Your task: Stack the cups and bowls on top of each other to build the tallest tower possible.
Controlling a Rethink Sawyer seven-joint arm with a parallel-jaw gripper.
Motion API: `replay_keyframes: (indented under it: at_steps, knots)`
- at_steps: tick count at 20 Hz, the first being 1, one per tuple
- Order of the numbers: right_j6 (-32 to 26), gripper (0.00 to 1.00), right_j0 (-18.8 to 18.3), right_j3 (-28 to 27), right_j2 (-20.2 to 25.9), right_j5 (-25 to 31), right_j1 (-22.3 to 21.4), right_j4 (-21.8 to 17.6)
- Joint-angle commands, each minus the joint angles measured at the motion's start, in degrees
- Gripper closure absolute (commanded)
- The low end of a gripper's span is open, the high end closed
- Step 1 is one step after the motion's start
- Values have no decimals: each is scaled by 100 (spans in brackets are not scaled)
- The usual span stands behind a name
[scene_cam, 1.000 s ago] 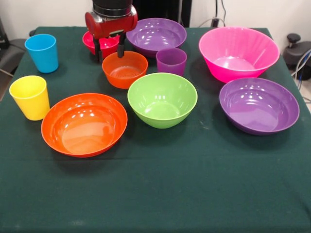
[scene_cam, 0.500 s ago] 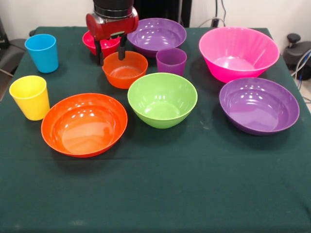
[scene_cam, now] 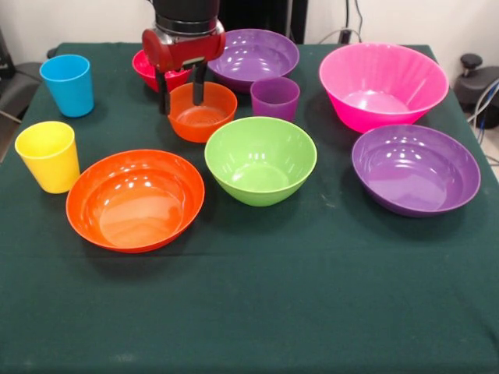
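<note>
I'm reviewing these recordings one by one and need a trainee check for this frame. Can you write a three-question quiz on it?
1. True or false: some cups and bowls are already stacked.
2. Which bowl's rim does the end effector straddle? A) green bowl B) small orange bowl C) pink bowl
3. Fill in: the cup beside the small orange bowl, in front of the far purple bowl, is coloured ____.

Key:
1. False. Every piece stands alone on the table.
2. B. One finger is outside the rim and one over the inside, with the jaws open.
3. Purple: the purple cup.
</note>
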Motion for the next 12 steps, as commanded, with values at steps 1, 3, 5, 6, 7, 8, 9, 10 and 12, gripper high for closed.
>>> replay_keyframes:
  at_steps: [1, 3, 5, 6, 7, 8, 9, 10, 12]
  knots:
    - [-970, 0, 205, -360, 121, -225, 506, -521]
    - [-1007, 0, 190, -395, 134, -217, 551, -529]
    - [-1058, 0, 169, -438, 144, -216, 604, -541]
    - [-1085, 0, 158, -454, 161, -219, 602, -540]
    - [-1109, 0, 154, -460, 168, -218, 594, -549]
    - [-1136, 0, 154, -478, 179, -206, 582, -548]
    - [-1177, 0, 134, -504, 189, -216, 595, -562]
    - [-1246, 0, 119, -549, 207, -186, 628, -555]
    - [-1372, 0, 80, -637, 238, -141, 713, -548]
